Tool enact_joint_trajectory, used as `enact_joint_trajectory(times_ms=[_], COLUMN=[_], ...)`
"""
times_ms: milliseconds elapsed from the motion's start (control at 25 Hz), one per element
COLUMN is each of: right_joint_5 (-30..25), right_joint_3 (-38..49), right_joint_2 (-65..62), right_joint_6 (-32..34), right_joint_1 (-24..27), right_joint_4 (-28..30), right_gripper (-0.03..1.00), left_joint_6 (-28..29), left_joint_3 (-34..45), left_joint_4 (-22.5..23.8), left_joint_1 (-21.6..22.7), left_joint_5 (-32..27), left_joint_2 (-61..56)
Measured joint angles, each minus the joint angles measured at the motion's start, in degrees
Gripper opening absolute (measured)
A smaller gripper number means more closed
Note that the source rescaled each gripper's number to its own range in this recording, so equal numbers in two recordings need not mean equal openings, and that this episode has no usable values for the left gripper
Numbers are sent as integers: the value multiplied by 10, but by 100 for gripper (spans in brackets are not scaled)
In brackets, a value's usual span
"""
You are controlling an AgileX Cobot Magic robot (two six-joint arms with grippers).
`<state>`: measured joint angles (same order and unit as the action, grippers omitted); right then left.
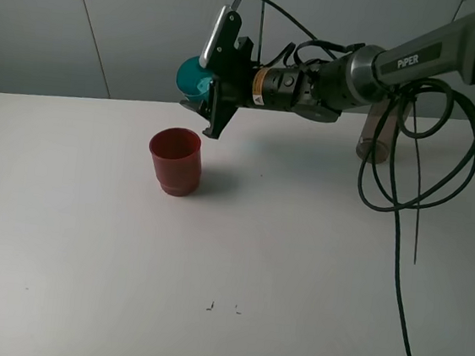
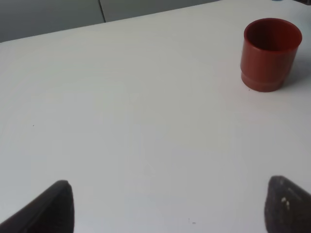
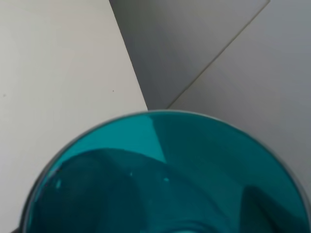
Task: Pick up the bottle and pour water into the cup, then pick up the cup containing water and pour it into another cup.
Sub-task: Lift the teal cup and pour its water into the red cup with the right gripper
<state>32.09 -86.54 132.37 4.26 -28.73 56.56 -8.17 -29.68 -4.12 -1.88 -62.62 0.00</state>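
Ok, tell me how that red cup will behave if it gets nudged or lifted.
The red cup is squat and wide on a stepped base, so a nudge probably slides it across the smooth table rather than tipping it. It looks like stiff plastic and seems empty, so likely light.

We see a white table (image 1: 85,255) carrying the red cup (image 1: 175,160), which stands upright just below the right gripper (image 1: 210,86). The bottle (image 1: 374,143) stands well behind that gripper, past its arm, near the table's far edge. Two tiny dark marks (image 1: 222,307) lie well in front.
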Motion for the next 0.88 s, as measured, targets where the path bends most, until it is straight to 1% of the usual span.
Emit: enact_joint_trajectory(times_ms=[360,640,880], right_joint_5=[1,1,2], right_joint_3=[0,0,0], right_joint_2=[0,0,0], right_joint_6=[-86,-199,-267], right_joint_1=[-15,-19,-19], right_joint_4=[13,13,9], right_gripper=[7,7,7], left_joint_6=[0,0,0], left_joint_3=[0,0,0], left_joint_4=[0,0,0], left_joint_1=[0,0,0], left_joint_5=[0,0,0], left_joint_2=[0,0,0])
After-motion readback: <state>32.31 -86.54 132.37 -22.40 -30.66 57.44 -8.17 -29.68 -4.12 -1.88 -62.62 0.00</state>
